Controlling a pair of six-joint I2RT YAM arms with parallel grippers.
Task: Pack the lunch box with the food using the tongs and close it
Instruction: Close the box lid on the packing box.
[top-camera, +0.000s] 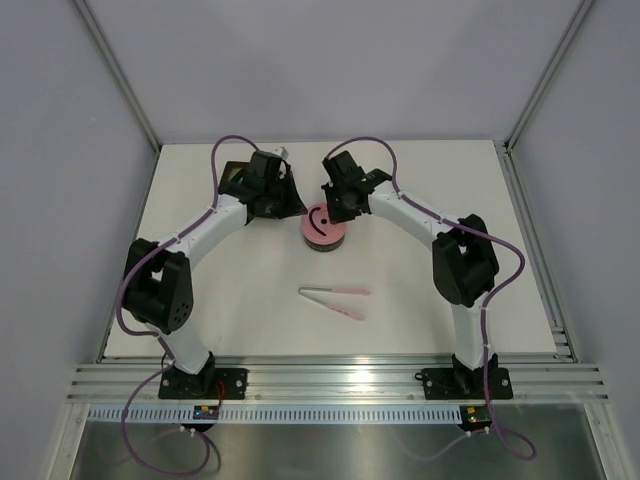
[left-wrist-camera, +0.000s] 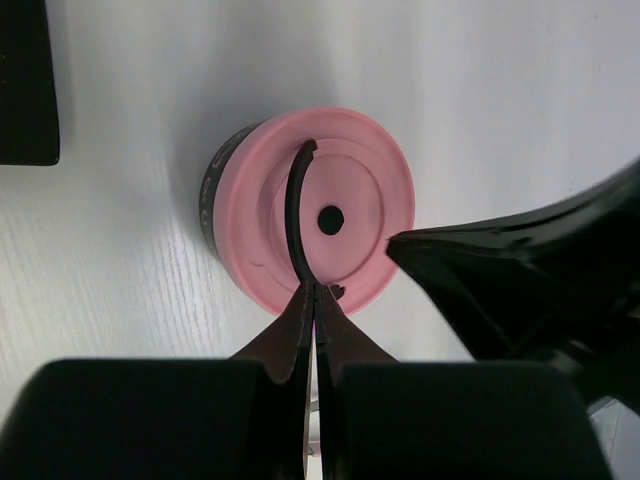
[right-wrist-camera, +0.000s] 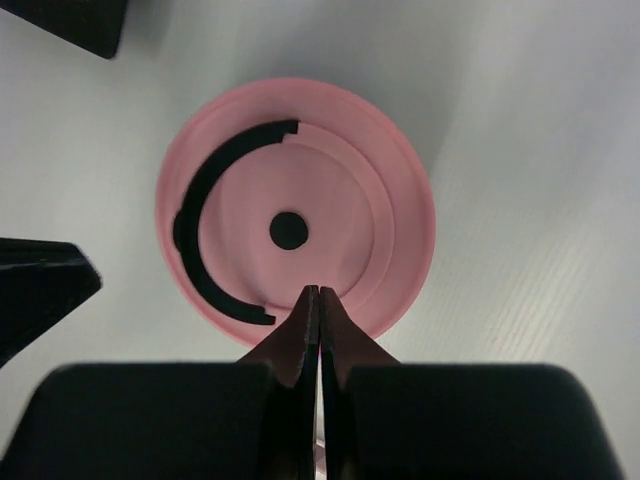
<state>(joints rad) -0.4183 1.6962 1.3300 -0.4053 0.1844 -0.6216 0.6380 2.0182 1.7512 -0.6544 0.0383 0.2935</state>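
The lunch box (top-camera: 323, 236), pink lid (right-wrist-camera: 300, 130) on, sits on the counter (top-camera: 450, 300) between the arms. The left pincer (left-wrist-camera: 315, 292) and right pincer (right-wrist-camera: 318, 292), fully closed and empty, point at opposite lid edges. The handle (right-wrist-camera: 195, 240) lies nearer the left one.

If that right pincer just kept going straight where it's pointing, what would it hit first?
Most likely the pink lid. The right pincer is shut, and its tips aim at the lid's near edge with nothing in between. Whether they already touch it is unclear from these views.
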